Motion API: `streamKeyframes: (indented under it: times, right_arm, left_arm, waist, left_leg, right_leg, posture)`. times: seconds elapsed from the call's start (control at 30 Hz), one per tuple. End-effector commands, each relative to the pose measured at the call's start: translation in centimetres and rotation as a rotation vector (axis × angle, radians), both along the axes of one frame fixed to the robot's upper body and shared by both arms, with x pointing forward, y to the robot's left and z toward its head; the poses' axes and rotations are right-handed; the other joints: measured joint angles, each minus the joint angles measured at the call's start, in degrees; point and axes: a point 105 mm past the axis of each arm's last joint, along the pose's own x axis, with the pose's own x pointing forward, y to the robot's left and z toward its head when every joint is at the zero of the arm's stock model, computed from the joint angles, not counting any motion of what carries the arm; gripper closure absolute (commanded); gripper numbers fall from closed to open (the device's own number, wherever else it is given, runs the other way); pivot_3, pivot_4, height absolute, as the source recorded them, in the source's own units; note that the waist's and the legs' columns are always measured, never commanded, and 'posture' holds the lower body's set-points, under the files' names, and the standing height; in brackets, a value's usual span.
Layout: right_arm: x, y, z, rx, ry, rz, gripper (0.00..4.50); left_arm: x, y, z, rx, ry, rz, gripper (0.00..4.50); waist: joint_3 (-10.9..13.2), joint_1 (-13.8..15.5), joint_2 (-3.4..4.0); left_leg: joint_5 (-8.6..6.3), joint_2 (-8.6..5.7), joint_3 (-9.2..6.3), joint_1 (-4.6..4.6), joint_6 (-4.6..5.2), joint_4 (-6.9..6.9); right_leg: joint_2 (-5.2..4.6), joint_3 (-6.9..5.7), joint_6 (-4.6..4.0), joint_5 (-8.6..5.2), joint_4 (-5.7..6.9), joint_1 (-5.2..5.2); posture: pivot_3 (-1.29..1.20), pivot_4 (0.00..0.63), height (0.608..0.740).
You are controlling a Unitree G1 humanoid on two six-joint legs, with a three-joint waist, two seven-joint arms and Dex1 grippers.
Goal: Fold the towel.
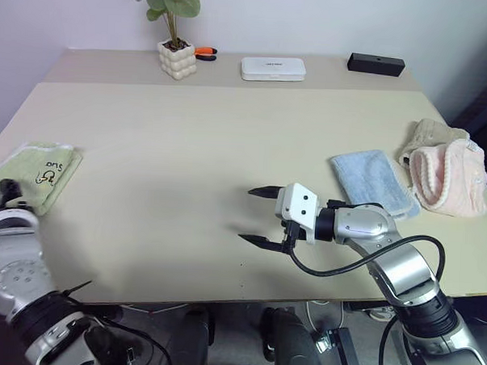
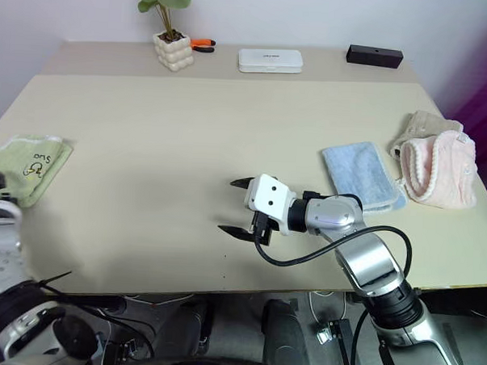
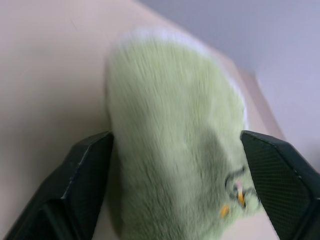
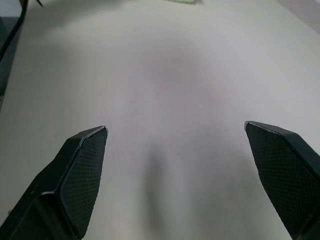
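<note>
Towel [image 1: 35,176] looks light, floppy and grippy, so I'd pinch its stitched edge; left end effector [image 3: 175,145] and right end effector [image 1: 258,216] both gape empty.

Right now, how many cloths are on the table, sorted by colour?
Green: 1, the folded green towel at the table's left edge
Light blue: 1, the folded blue towel
Pink: 1, the pink cloth
Beige: 1, the beige cloth, partly under the pink one
Total: 4 cloths
</note>
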Motion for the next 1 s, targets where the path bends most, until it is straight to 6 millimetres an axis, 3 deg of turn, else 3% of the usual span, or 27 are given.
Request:
streamKeyframes:
  times: [0.03,0.07,0.13,0.23,0.33,0.43,0.67,1.0]
  right_arm:
    - [0.8,-1.3,1.1,0.041,-0.023,-0.057,0.0]
    - [1.1,-1.7,1.3,0.051,-0.018,-0.079,0.0]
    - [2.3,-3.1,1.3,0.055,-0.018,-0.171,0.0]
    - [3.7,-4.9,1.4,0.058,-0.033,-0.27,0.0]
    - [5.5,-8.5,1.9,0.147,0.007,-0.453,0.0]
    - [5.6,-10.8,1.6,0.172,0.035,-0.526,0.0]
    - [5.0,-13.6,0.4,0.213,0.106,-0.646,0.0]
    - [4.8,-13.4,0.4,0.193,0.092,-0.638,0.0]
  left_arm:
    - [-0.7,-0.1,6.4,0.346,0.002,-0.042,0.61]
    - [-0.3,-0.8,7.3,0.442,0.037,-0.088,0.61]
    - [1.8,-4.0,8.7,0.688,0.116,-0.286,0.61]
    - [3.5,-8.0,8.5,0.878,0.164,-0.494,0.61]
    - [4.8,-16.2,6.7,1.066,0.154,-0.872,0.61]
    - [4.4,-20.4,4.0,1.232,0.215,-1.117,0.61]
    - [4.6,-22.1,2.2,1.204,0.171,-1.257,0.61]
    - [4.7,-22.2,0.6,1.193,0.202,-1.284,0.61]
  waist:
    - [-0.01,0.11,-0.03]
    - [-0.01,0.25,-0.04]
    - [-0.02,0.71,-0.04]
    - [-0.05,0.89,0.16]
    - [-0.04,0.49,0.15]
    - [-0.02,0.34,0.16]
    - [0.06,-0.68,0.33]
    - [0.07,-0.77,0.34]
  left_leg:
    - [0.0,0.0,0.0,0.0,0.0,0.0]
    - [0.0,0.0,0.01,0.0,0.0,0.01]
    - [0.0,-0.03,0.04,0.0,0.0,0.01]
    - [0.0,-0.12,0.0,0.01,-0.02,0.03]
    - [-0.01,-0.12,0.03,0.02,-0.01,0.0]
    - [-0.02,-0.09,0.05,-0.04,0.0,-0.1]
    - [-0.01,0.07,0.1,-0.03,0.04,-0.24]
    - [-0.02,0.06,0.11,-0.04,0.05,-0.17]
  right_leg:
    - [0.0,0.0,-0.01,-0.01,0.0,0.0]
    - [0.0,0.0,-0.03,-0.01,0.0,0.01]
    - [-0.01,0.0,-0.23,-0.11,-0.05,0.05]
    - [-0.03,0.02,-0.29,-0.11,-0.21,0.23]
    - [-0.05,0.07,-0.3,-0.11,-0.29,0.26]
    - [-0.03,0.09,-0.3,-0.11,-0.26,0.11]
    - [0.11,0.11,-0.29,-0.11,-0.11,-0.09]
    - [0.1,0.14,-0.24,-0.09,-0.12,-0.06]
  posture:
    - [0.0,0.15,0.74]
    - [0.0,0.15,0.74]
    - [0.0,0.15,0.74]
    - [0.0,0.15,0.74]
    - [0.0,0.15,0.74]
    - [0.0,0.15,0.74]
    - [0.0,0.15,0.74]
    - [0.0,0.15,0.74]
